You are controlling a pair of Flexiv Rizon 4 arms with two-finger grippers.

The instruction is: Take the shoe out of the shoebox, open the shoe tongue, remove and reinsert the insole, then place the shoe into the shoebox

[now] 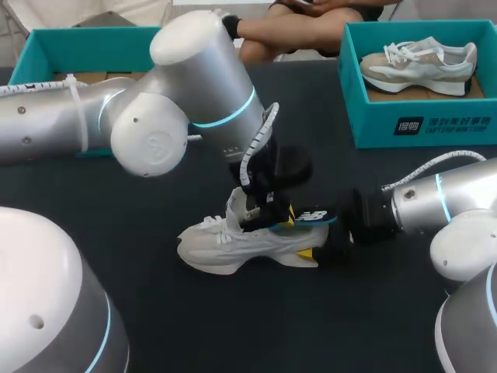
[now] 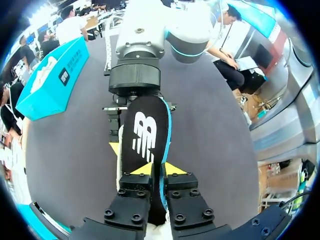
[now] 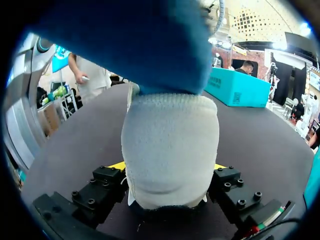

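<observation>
A white knit shoe stands upright on the dark table. My left gripper stands over its opening, shut on the black insole with a blue edge. In the left wrist view the insole runs out from between the fingers of the left gripper toward my right arm. My right gripper is at the heel. In the right wrist view the white heel fills the right gripper, with a finger pressed on each side. The insole's blue underside hangs above it.
A teal shoebox at the back right holds a second pale shoe. Another teal box stands at the back left, partly behind my left arm. A person sits just beyond the table's far edge.
</observation>
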